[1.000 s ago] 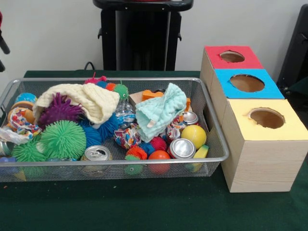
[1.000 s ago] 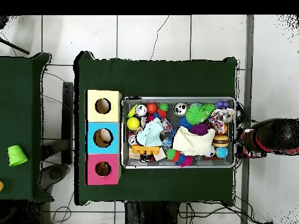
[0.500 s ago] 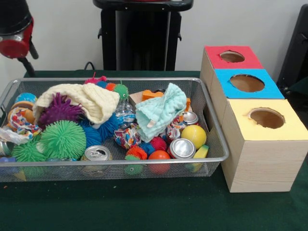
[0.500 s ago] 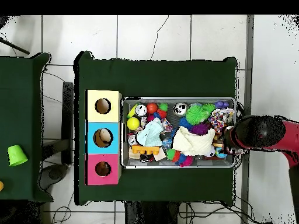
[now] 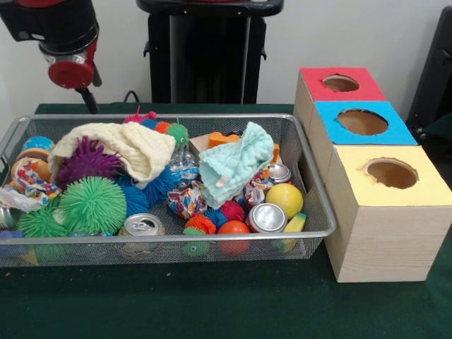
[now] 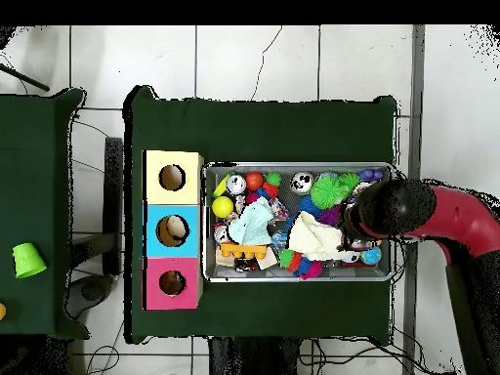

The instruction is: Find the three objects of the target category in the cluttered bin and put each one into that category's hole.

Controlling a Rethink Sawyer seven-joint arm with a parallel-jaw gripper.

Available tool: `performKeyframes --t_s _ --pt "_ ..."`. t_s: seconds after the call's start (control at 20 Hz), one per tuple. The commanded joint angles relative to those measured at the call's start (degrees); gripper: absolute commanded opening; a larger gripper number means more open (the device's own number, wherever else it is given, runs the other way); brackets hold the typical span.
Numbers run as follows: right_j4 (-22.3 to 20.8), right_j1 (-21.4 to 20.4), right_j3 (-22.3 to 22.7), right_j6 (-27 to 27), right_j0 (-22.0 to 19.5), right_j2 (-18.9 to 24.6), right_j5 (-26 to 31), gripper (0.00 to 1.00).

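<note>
Green cloth covers the surface (image 5: 212,311), with a pale wall and a black stand behind it. Up at the top left of the front view hangs the tool (image 5: 69,53), a black and red head with a thin dark stem below it; it is open, and it holds nothing that shows. From overhead it sits above the end of the wire bin (image 5: 321,233) farthest from the boxes, over the purple spiky ball (image 5: 88,161) and the cream knit cloth (image 5: 127,145).

Judging by that, the search step is only starting: the arm is arriving over the clutter and no pick is made. The target category is not shown, so I cannot say which three things count. Candidates by kind lie close together: drink cans (image 5: 267,217) near the front rim, smooth balls such as the yellow ball (image 5: 284,199), spiky balls such as the green one (image 5: 92,205), and cloths like the mint cloth (image 5: 236,166).

Beside the bin stand the three boxes, red box (image 5: 342,85), blue box (image 5: 362,122) and yellow box (image 5: 392,174), each with a round hole on top. The next move calls for descending onto one exposed item clear of the cloths.
</note>
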Motion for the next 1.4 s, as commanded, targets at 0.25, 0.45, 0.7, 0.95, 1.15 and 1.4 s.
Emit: performKeyframes --t_s 0.25,0.45,0.7,0.95,1.15,1.4 --pt "3.4 2.5 4.0 21.7 2.9 -6.3 -8.7 1.00" --pt "4.1 5.6 1.9 19.9 3.3 -6.8 -10.0 1.00" --pt "4.7 6.9 2.5 18.8 3.2 -7.4 -13.8 1.00" --pt "5.1 9.0 1.9 19.2 3.5 -8.9 -16.1 1.00" --pt "5.0 9.1 2.1 20.8 4.7 -11.1 -17.0 1.00" --pt "5.2 9.6 2.9 20.1 4.8 -11.9 -19.2 1.00"
